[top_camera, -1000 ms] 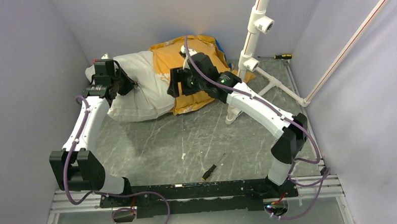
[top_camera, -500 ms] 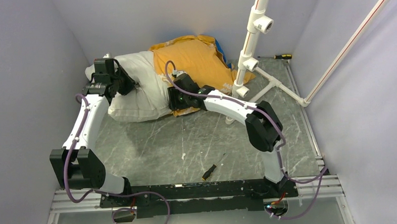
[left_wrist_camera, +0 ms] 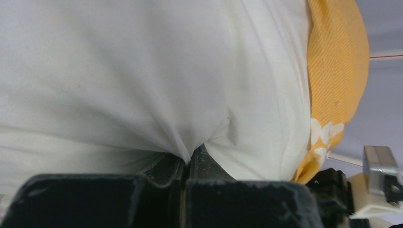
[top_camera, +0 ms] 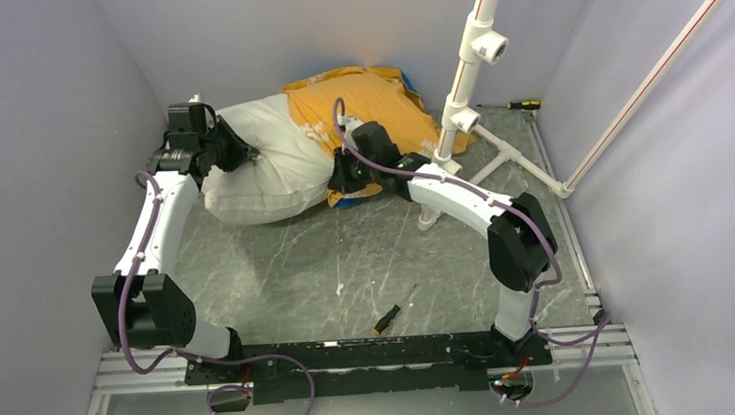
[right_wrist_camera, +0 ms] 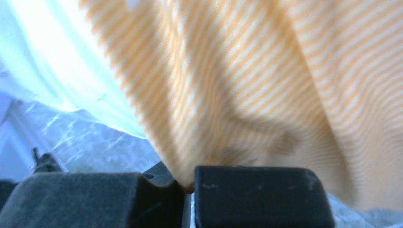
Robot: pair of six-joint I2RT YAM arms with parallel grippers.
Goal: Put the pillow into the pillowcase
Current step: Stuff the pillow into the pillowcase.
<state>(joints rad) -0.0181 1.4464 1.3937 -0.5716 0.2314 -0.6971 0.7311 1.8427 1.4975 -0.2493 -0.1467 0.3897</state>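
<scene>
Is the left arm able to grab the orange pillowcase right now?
Probably not yet. The left gripper is shut on the white pillow at its bare end, and the plump pillow lies between it and the pillowcase. It would need to let go and reach across first.

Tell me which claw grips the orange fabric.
The right claw, shut on the orange pillowcase edge; the left claw pinches the white pillow.

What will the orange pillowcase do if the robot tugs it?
Probably floppy: the pillowcase folds softly where the right gripper pinches it. It will likely bunch up rather than slide whole, since the pillow seems partly inside.
</scene>
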